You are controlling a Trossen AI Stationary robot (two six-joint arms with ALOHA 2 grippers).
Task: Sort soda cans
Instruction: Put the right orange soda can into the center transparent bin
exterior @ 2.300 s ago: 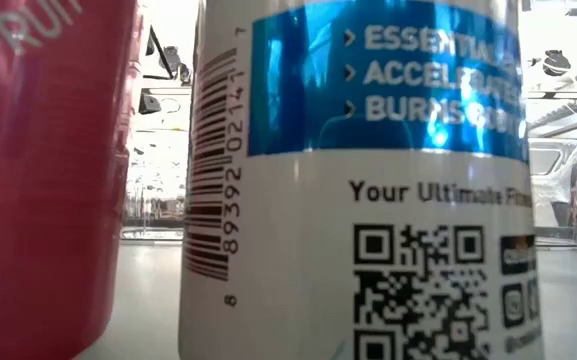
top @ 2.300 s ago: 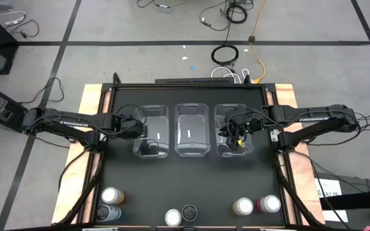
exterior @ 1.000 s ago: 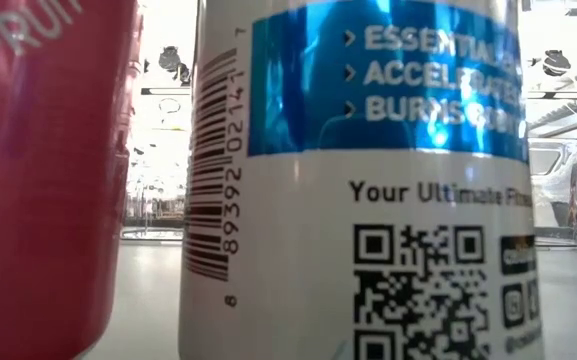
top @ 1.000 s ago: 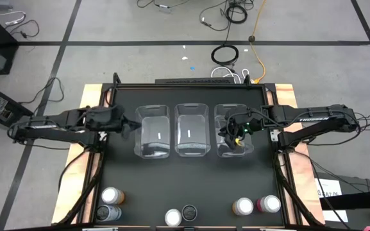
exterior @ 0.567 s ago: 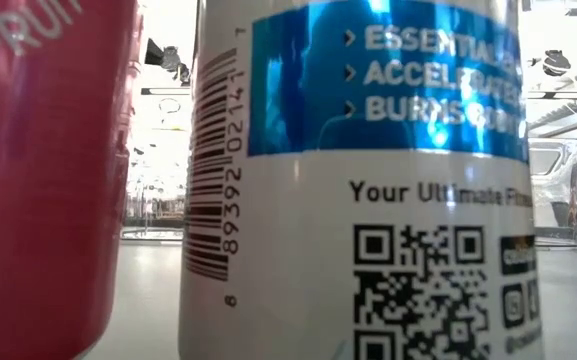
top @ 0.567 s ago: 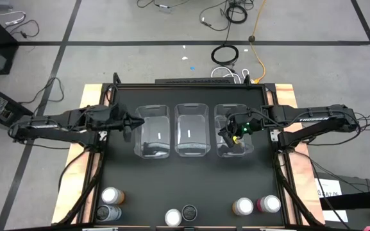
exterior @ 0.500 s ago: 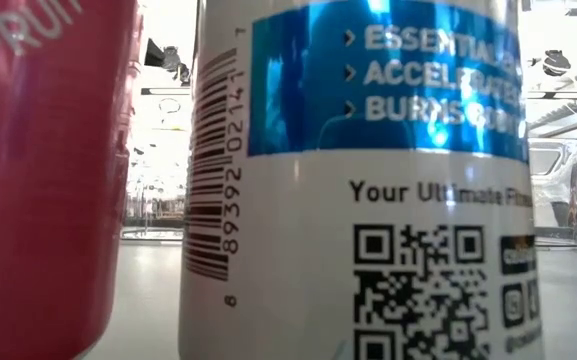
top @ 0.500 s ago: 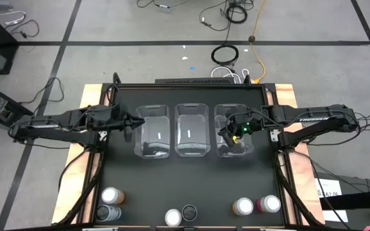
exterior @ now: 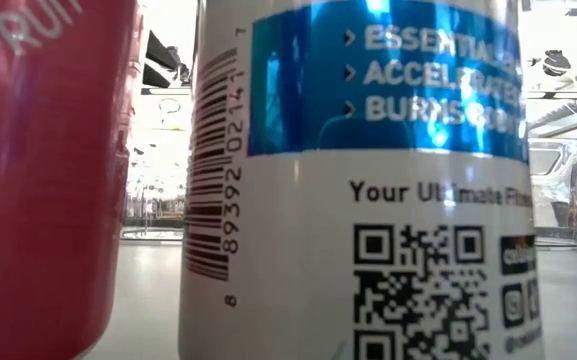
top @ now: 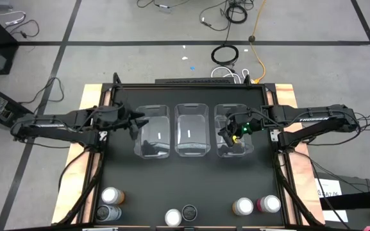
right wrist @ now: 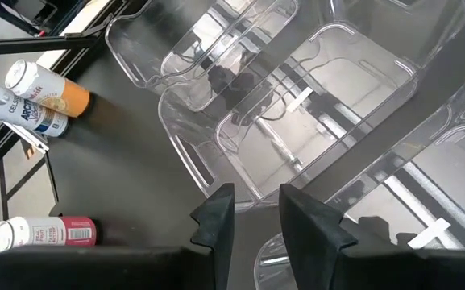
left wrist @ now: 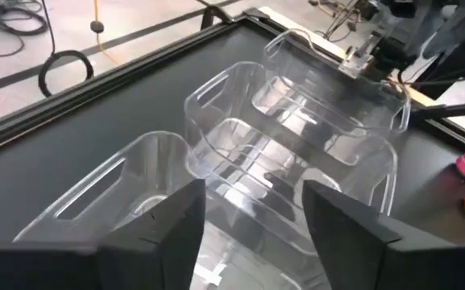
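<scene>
Six soda cans stand upright along the table's near edge: an orange one and a dark grey one at the left, a white-topped one and a dark one in the middle, an orange one and a pink one at the right. My left gripper is open beside the left bin's left wall. My right gripper hovers over the right bin, fingers slightly apart and empty. In the low view a pink can and a blue-labelled can fill the picture.
Three clear plastic bins sit side by side at mid-table: left, middle, right. All three look empty. Bare black table lies between the bins and the cans. Wooden borders run along both sides of the table.
My left gripper has moved a short way toward the table's right, rising and opening beside the left bin's left wall. The right arm and all the cans have kept still.
</scene>
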